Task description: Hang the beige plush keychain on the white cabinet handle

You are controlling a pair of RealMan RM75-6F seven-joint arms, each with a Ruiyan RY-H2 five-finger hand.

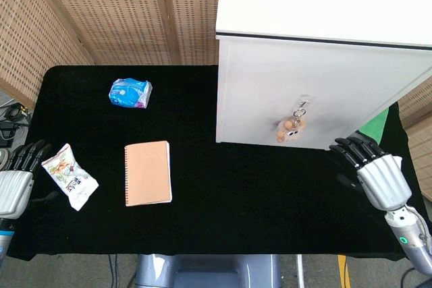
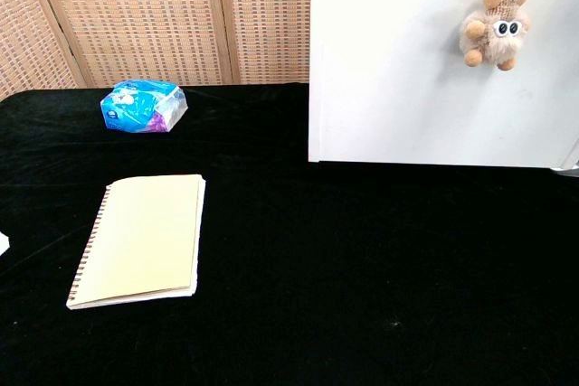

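Left hand (image 1: 13,190): far left edge of the black table (image 1: 270,180), head view only; empty, fingers extended and slightly spread, tips pointing up-table. Does not show in the chest view.
Snack packet (image 1: 69,175): white printed wrapper lying flat just beside the left hand, tilted diagonally; apart from the fingers.
Tissue pack (image 1: 130,92): blue soft pack toward the back of the table, well apart from the other things; also plain in the chest view (image 2: 143,106).
Notebook (image 1: 147,173): tan cover, spiral binding along its left edge, closed and flat, between the snack packet and the cabinet.
White cabinet (image 1: 317,52): stands on the right half of the table, front face toward the robot.
Cabinet handle (image 1: 303,100): small fitting on the cabinet front; its detail is too small to tell.
Beige plush keychain (image 1: 290,127): hangs from the handle by a metal ring and short chain, resting against the cabinet front. Chest view (image 2: 493,29) shows two googly eyes and round tan feet, clear of the table.
Right hand (image 1: 372,170): low at the right of the table, below and to the right of the keychain, well apart from it; empty, fingers extended and parted, pointing up-left. Head view only.
Paper cup: only a sliver visible past the right hand.
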